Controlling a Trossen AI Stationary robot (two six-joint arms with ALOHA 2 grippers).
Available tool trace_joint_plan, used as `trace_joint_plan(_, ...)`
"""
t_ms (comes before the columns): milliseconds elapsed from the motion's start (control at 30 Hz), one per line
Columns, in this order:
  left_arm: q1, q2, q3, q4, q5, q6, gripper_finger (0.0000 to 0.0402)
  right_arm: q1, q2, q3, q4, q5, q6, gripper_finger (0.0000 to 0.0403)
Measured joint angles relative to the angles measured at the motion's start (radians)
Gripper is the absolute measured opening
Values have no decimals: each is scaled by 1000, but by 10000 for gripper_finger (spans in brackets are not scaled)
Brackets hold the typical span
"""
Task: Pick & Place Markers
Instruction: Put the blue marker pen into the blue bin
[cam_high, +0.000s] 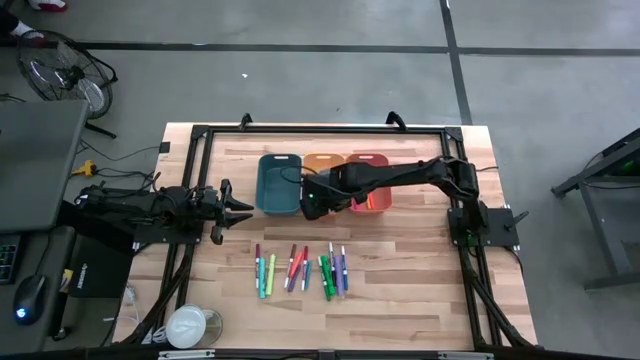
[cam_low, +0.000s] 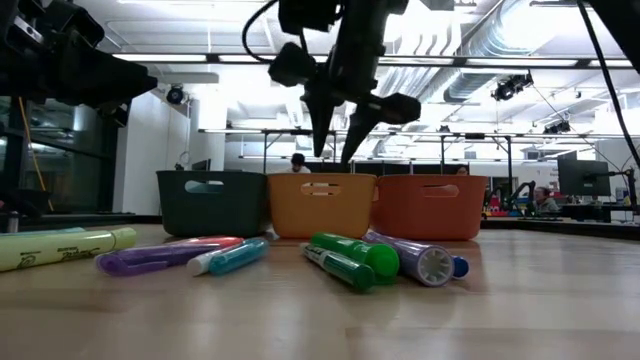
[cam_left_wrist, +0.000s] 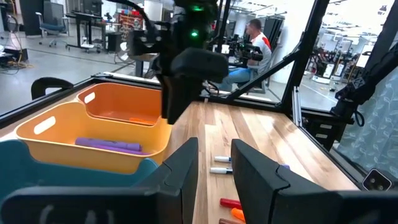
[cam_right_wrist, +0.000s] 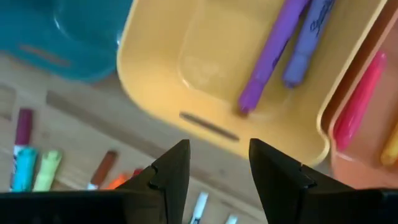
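Several markers (cam_high: 300, 270) in mixed colours lie in a row on the wooden table, toward its near edge; they also show up close in the low view (cam_low: 350, 260). Behind them stand three bins side by side: teal (cam_high: 279, 183), yellow-orange (cam_low: 320, 205) and orange (cam_high: 368, 185). Two purple markers (cam_right_wrist: 273, 53) lie in the yellow-orange bin, and a pink one (cam_right_wrist: 360, 102) lies in the orange bin. My right gripper (cam_right_wrist: 217, 149) hangs open and empty above the yellow-orange bin's near wall, pointing steeply down (cam_low: 335, 150). My left gripper (cam_left_wrist: 214, 146) waits at the table's left, level, open and empty.
A black metal frame (cam_high: 300, 128) runs around the table's edges. A white round object (cam_high: 190, 325) sits at the near left corner. Bare wood lies between the bins and the marker row. People sit in the room beyond the far edge (cam_left_wrist: 252, 37).
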Motion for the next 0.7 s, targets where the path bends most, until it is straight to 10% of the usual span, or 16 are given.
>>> trace_joint_plan(700,0,0,0,-4,1,0,94,211,0,0,-127,-32,178,150)
